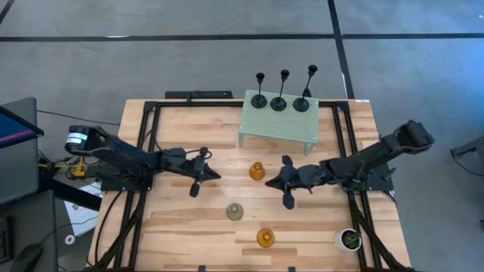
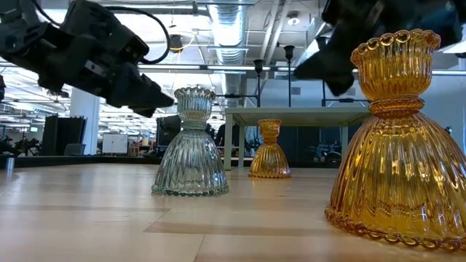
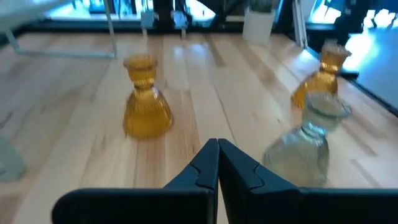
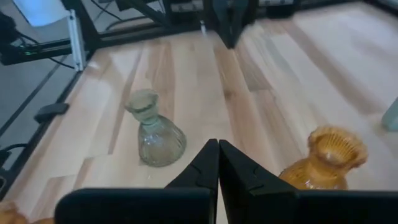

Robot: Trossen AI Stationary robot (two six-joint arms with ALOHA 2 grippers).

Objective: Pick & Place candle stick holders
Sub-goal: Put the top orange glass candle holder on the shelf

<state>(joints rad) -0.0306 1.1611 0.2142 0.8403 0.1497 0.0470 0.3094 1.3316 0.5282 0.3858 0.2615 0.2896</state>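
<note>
**Both grippers closed and empty over the counter**

The left gripper (image 1: 201, 179) is held above the counter (image 1: 189, 227) at 9 o'clock, fingers (image 3: 208, 165) pressed together on nothing. The pale grey-green holder (image 1: 235, 211) is seen near centre, one amber holder (image 1: 257, 171) at 12 o'clock of it, the other amber holder (image 1: 265, 238) at 5 o'clock. Three black holders (image 1: 279, 100) are stood on the green stand (image 1: 302, 130) at 12 o'clock. The right gripper (image 1: 286, 183) is held at 3 o'clock, fingers together, empty
</note>
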